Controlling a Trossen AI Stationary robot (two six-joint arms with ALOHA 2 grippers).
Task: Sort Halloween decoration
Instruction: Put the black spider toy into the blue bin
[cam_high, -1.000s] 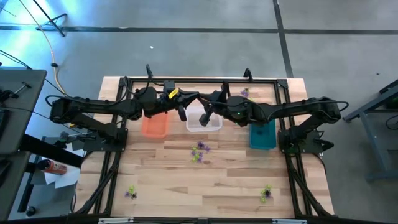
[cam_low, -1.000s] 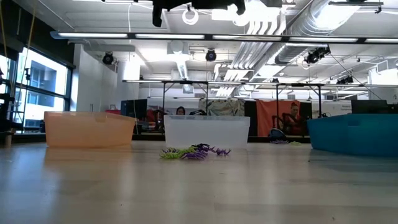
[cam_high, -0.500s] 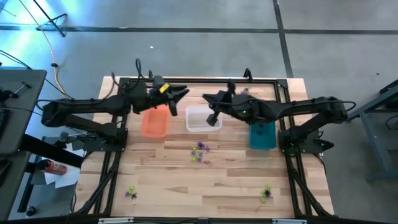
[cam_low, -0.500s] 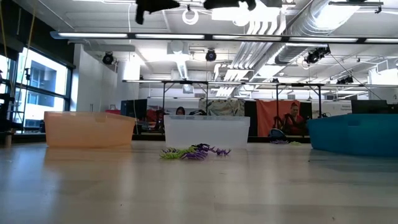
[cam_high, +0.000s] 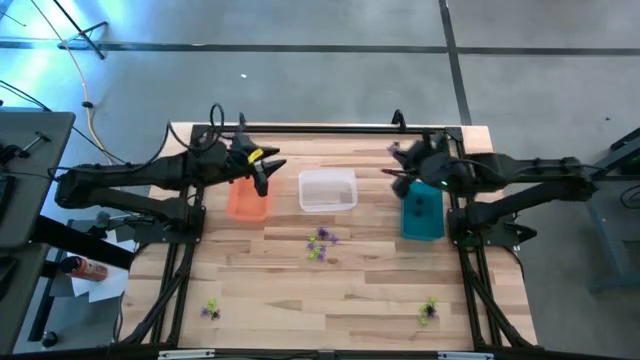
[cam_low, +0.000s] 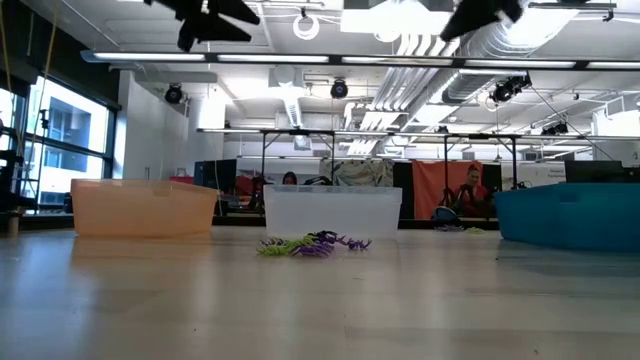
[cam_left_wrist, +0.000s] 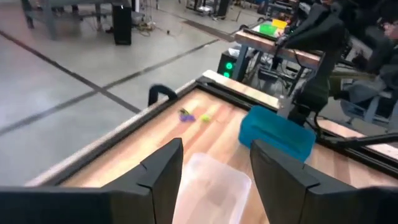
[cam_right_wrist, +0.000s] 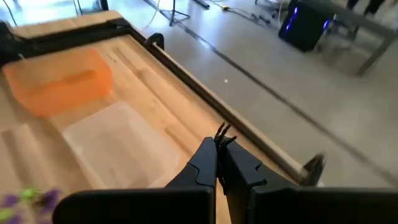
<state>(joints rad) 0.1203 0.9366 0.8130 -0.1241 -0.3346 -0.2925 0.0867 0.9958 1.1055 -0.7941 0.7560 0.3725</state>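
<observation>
From above, the left gripper (cam_high: 262, 172) hangs over the far end of the orange bin (cam_high: 247, 200), its fingers apart with nothing seen between them. The right gripper (cam_high: 400, 172) sits over the far end of the teal bin (cam_high: 422, 215), closed on a small black decoration (cam_right_wrist: 223, 132). The clear bin (cam_high: 328, 190) lies between the two coloured bins. A cluster of purple and yellow-green decorations (cam_high: 319, 243) lies on the wooden table (cam_high: 330, 300) just in front of the clear bin. A smaller group (cam_high: 210, 310) sits near the front left corner, another (cam_high: 428, 310) near the front right, and a few pieces (cam_high: 393, 148) lie by the far edge, close to the right gripper.

At table height, the three bins stand in a row, orange (cam_low: 143, 207), clear (cam_low: 332, 210) and teal (cam_low: 568, 215). The central cluster (cam_low: 312, 244) rests on the table in front of the clear bin. Both arms show only as dark shapes at the top edge.

The left wrist view looks between two spread, empty fingers (cam_left_wrist: 163, 177) at the clear bin (cam_left_wrist: 211, 190), the teal bin (cam_left_wrist: 277, 132) and two small pieces (cam_left_wrist: 193, 116) near the table's far rail.

The right wrist view shows its fingers pressed together, the black spidery piece pinched at their tips. Beyond lie the orange bin (cam_right_wrist: 59, 81) and the clear bin (cam_right_wrist: 118, 146), with a few purple and green pieces (cam_right_wrist: 28, 198) at the edge.
</observation>
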